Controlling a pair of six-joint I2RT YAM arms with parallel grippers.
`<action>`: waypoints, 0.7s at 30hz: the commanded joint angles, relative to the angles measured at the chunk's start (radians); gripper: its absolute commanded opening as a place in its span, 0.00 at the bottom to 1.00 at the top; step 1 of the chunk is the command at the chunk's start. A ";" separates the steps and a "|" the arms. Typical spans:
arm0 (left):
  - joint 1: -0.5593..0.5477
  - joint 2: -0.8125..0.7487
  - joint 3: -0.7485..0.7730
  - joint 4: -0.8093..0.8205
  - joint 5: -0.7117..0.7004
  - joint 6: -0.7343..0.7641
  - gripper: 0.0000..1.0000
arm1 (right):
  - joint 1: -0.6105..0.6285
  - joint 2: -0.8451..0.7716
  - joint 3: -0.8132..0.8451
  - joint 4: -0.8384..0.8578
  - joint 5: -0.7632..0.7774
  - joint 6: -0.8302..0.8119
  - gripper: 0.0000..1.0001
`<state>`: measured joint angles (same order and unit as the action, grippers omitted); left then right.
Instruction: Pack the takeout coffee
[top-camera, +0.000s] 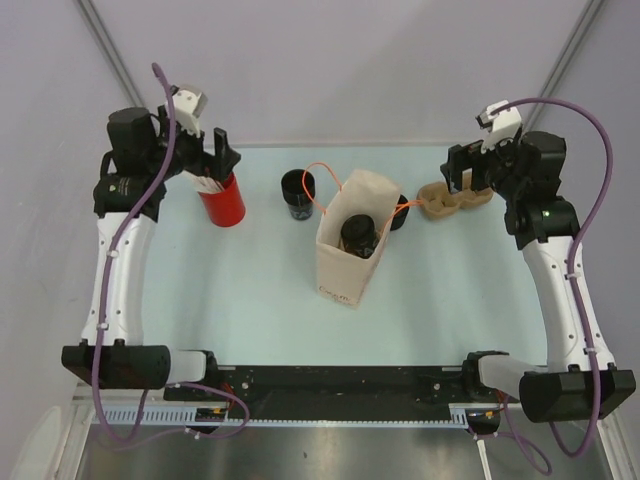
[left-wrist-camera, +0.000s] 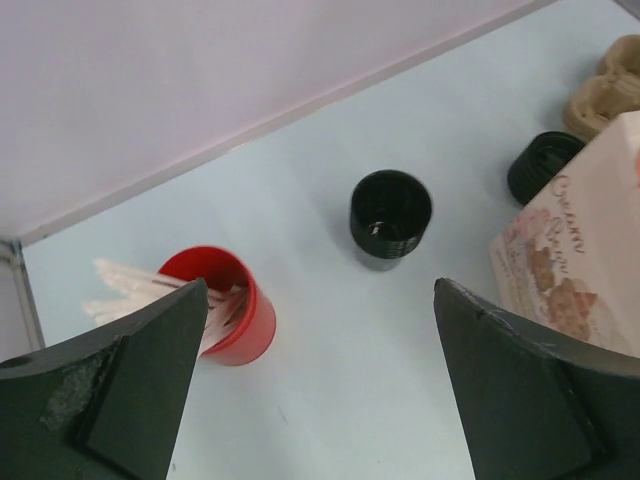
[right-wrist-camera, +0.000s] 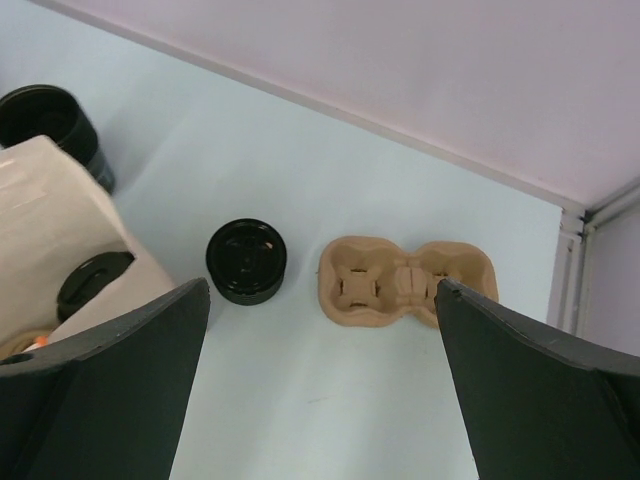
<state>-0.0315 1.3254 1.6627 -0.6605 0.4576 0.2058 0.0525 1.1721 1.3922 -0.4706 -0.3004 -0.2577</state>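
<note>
Top external: takeout coffee (top-camera: 298, 193) upright, mouth up; left pincer (left-wrist-camera: 320, 295) and right pincer (right-wrist-camera: 322, 295) spread.

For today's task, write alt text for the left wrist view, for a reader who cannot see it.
An open black cup stands upright on the pale table, framed by the open left gripper. A red cup of white sticks sits left; a paper bag and black round piece right.

Black takeout coffee cup (top-camera: 298, 193) stands upright, open-topped, near the bag (top-camera: 335, 270).
</note>
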 joint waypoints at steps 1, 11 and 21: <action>0.119 -0.023 -0.089 0.096 0.050 -0.048 0.99 | -0.034 -0.019 -0.039 0.116 0.089 0.046 1.00; 0.222 0.043 -0.210 0.176 0.026 -0.036 0.99 | -0.045 -0.006 -0.128 0.158 0.092 0.041 1.00; 0.222 0.024 -0.331 0.190 0.029 0.021 0.94 | -0.045 0.006 -0.168 0.165 0.069 0.032 1.00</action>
<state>0.1860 1.3727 1.3598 -0.5087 0.4736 0.1932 0.0090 1.1774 1.2297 -0.3595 -0.2226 -0.2283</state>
